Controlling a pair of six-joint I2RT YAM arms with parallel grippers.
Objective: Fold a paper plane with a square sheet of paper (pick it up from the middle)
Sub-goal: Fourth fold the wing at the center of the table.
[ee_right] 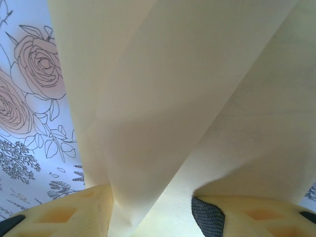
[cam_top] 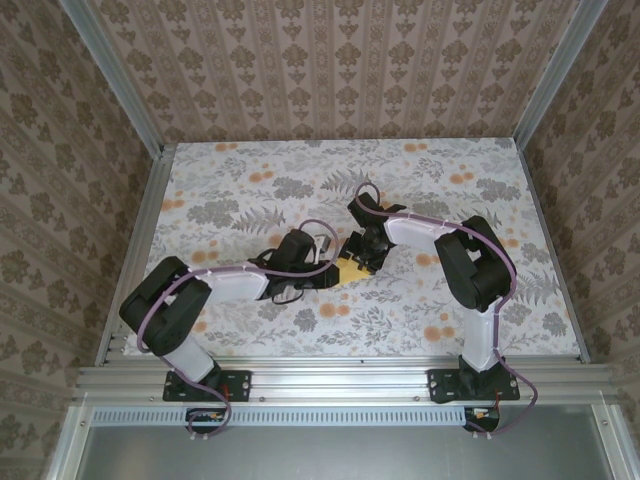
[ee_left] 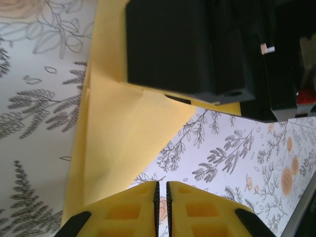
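Blocky yellow fingers of the right gripper (ee_right: 153,210) standing apart, straddling a raised crease of the square sheet of paper (ee_right: 163,98), left gripper (ee_left: 161,193) pressing its pads nearly together at the sheet's folded triangular flap, thin pale-yellow paper lying mid-table on the flower-printed tablecloth (ee_left: 232,158).

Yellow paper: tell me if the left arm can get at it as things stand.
Probably yes: the yellow paper lies right at the shut left fingers, nothing between; the right fingers straddle its far part.
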